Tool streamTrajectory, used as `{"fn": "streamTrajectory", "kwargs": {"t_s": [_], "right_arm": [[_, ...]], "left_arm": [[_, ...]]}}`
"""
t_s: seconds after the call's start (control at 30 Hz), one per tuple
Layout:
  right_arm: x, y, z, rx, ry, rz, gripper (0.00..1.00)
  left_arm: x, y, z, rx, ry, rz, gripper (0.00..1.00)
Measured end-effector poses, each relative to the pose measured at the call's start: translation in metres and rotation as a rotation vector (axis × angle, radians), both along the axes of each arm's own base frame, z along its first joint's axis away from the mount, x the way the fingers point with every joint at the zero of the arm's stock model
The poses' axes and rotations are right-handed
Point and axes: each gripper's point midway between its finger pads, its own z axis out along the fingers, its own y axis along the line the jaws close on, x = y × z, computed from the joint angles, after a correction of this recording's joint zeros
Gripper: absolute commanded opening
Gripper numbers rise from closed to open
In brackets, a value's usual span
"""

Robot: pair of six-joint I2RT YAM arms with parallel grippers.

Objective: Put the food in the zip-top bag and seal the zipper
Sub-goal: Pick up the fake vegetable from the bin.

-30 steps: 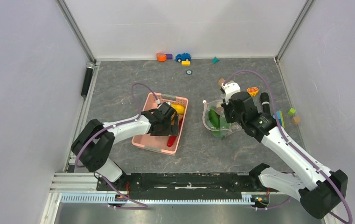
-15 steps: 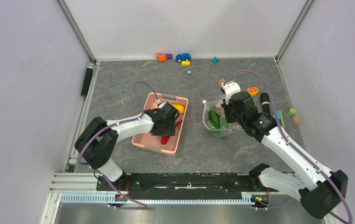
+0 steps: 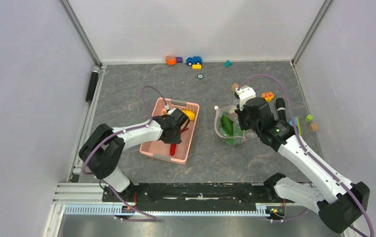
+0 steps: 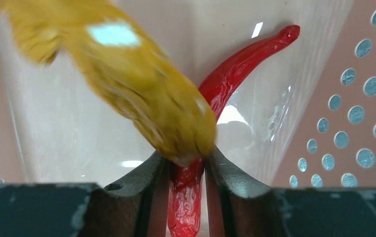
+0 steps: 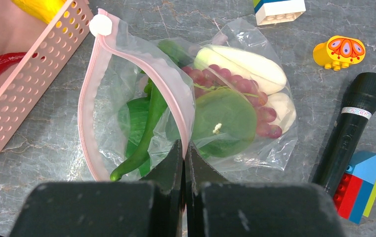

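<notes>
The bag (image 5: 274,148) is lying on the table (image 3: 126,94) right of centre, with its mouth gaping toward the basket (image 3: 162,153). The right gripper (image 5: 185,158), fingers together, is pinching the zipper (image 5: 82,106) strip at the bag's near rim. The slider (image 5: 100,24) is sitting at the strip's far end, just beside the basket's corner. Greens, white stalks and grapes (image 5: 255,94) are showing inside, which the top view is reducing to a green smear. A band of bare table is separating bag and basket. A microphone (image 5: 349,128) and blocks (image 5: 363,182) are crowding the bag's right edge. In the basket, the left gripper (image 4: 187,165) is clamping the chili (image 4: 235,64) between its fingers, with a blurred yellow piece (image 4: 126,74) lying across the tips. The top view is hiding that grip under the wrist.
</notes>
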Motion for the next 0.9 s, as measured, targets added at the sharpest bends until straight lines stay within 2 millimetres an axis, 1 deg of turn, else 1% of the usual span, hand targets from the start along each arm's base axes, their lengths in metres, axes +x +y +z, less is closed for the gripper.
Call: {"fn": "streamTrajectory", "kwargs": {"t_s": [0.1, 0.2, 0.23, 0.43, 0.57, 0.77, 0.9], "right_arm": [[0.0, 0.0, 0.0, 0.0, 0.0, 0.0, 0.0], [0.0, 0.0, 0.0, 0.0, 0.0, 0.0, 0.0], [0.0, 0.0, 0.0, 0.0, 0.0, 0.0, 0.0], [0.0, 0.0, 0.0, 0.0, 0.0, 0.0, 0.0], [0.0, 0.0, 0.0, -0.001, 0.001, 0.0, 0.0], [0.0, 0.0, -0.001, -0.001, 0.001, 0.0, 0.0], [0.0, 0.0, -0.001, -0.001, 0.001, 0.0, 0.0]], "left_arm": [[0.0, 0.0, 0.0, 0.001, -0.001, 0.001, 0.2], [0.001, 0.0, 0.001, 0.0, -0.004, 0.001, 0.05], [0.001, 0.001, 0.002, 0.001, -0.008, 0.002, 0.02], [0.002, 0.002, 0.008, -0.002, -0.026, 0.007, 0.02], [0.003, 0.002, 0.017, -0.016, -0.047, 0.009, 0.02], [0.005, 0.005, 0.037, -0.048, -0.104, 0.016, 0.02], [0.006, 0.005, 0.055, -0.086, -0.15, 0.019, 0.02]]}}
